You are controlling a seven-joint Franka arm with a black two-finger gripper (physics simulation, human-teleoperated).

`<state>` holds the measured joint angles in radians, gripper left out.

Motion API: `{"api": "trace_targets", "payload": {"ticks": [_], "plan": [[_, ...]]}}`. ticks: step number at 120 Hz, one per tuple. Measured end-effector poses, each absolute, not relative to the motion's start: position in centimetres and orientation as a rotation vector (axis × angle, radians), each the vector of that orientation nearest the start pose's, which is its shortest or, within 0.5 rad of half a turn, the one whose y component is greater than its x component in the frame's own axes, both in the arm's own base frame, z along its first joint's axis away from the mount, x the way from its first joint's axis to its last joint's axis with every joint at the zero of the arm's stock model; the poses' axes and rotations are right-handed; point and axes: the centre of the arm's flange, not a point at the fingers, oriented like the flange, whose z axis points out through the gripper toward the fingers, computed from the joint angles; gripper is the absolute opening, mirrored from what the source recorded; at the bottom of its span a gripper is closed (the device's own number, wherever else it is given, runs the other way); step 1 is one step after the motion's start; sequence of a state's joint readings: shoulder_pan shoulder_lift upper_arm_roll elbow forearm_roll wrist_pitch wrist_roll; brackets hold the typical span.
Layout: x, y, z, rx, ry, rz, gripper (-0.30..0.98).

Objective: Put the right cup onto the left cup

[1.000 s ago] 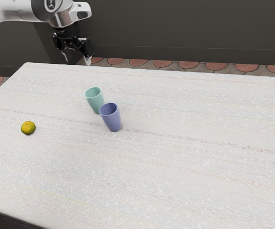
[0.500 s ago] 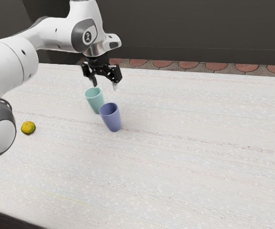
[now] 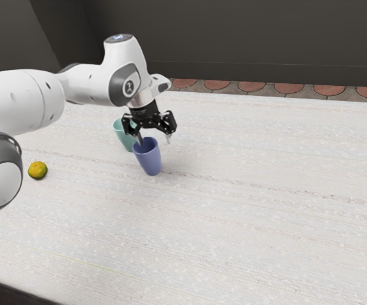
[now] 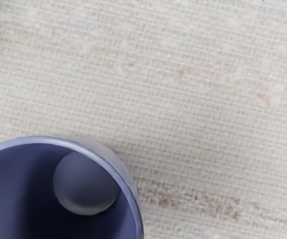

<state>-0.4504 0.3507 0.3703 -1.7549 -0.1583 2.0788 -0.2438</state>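
My gripper (image 3: pixel 154 140) is open in the exterior view, pointing down at the rim of the blue-purple cup (image 3: pixel 150 159). One finger overlaps the cup's mouth and the other stands apart toward the exterior view's right; I cannot tell whether either touches it. The teal cup (image 3: pixel 122 135) stands upright just behind, toward the exterior view's left, partly hidden by my gripper. Looking down from my hand, the wrist view has the blue-purple cup (image 4: pixel 86 184) upright and close, with its inner bottom visible.
A yellow-green fruit (image 3: pixel 37 169) lies on the pale table (image 3: pixel 234 210), on the exterior view's left, near the arm's large elbow joint. The table's far edge runs behind the cups.
My hand has come over from the far left of the exterior view and lowered to the blue-purple cup's rim. Both cups and the fruit have stayed put.
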Motion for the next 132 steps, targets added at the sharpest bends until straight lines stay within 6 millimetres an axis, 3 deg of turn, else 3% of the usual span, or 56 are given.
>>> {"api": "trace_targets", "payload": {"ticks": [29, 65, 84, 132], "plan": [[64.1, -7.8, 35.3, -3.111, -0.449, -0.017, 0.6], [64.0, -7.6, 34.3, -3.096, -0.53, -0.028, 0.18], [63.7, -7.5, 33.8, -3.097, -0.576, -0.012, 0.02], [63.5, -7.2, 33.8, -3.09, -0.65, 0.0, -0.1]]}}
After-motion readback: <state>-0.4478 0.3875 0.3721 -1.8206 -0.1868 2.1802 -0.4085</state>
